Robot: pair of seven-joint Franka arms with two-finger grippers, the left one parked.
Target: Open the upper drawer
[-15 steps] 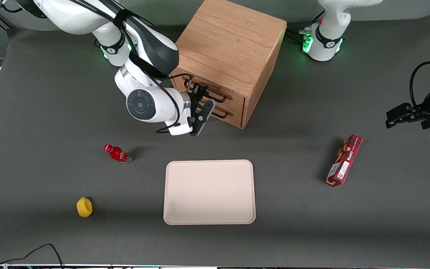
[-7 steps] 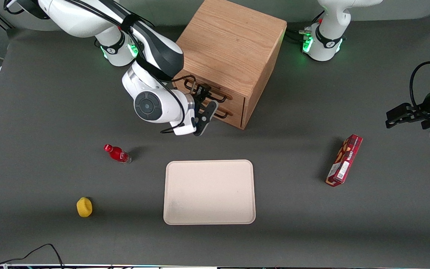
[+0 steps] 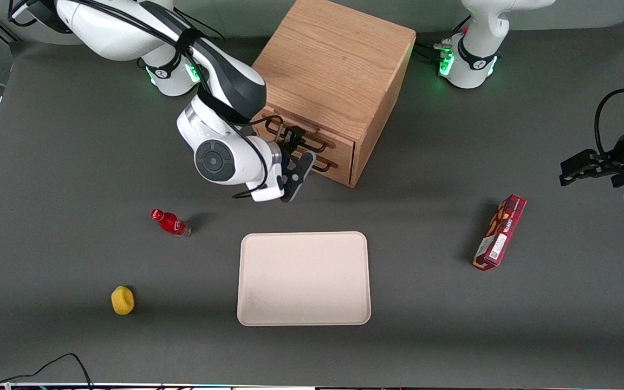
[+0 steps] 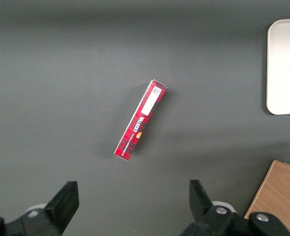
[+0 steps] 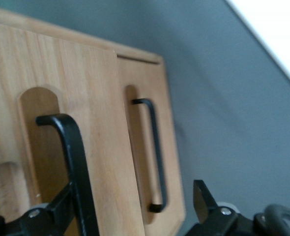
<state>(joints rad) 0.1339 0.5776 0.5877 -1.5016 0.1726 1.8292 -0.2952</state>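
The wooden cabinet point(image 3: 339, 59) stands far from the front camera. Its upper drawer point(image 3: 342, 144) has a thin black bar handle point(image 3: 316, 145); the matching lower drawer point(image 3: 339, 169) is below it. My right gripper point(image 3: 297, 149) is in front of the drawers and open, with one finger against the upper handle and the other nearer the table. In the right wrist view the gripper point(image 5: 134, 196) straddles the upper drawer's edge point(image 5: 101, 123). One finger point(image 5: 61, 209) touches the upper handle point(image 5: 73, 147). The upper front stands slightly out over the lower drawer point(image 5: 135, 73) and its handle point(image 5: 155, 142).
A cream tray point(image 3: 304, 278) lies nearer the front camera than the cabinet. A red bottle point(image 3: 170, 222) and a yellow object point(image 3: 122, 300) lie toward the working arm's end. A red box point(image 3: 500, 232) lies toward the parked arm's end and also shows in the left wrist view point(image 4: 141, 120).
My right gripper stayed at the upper handle and barely moved. The other objects have not moved.
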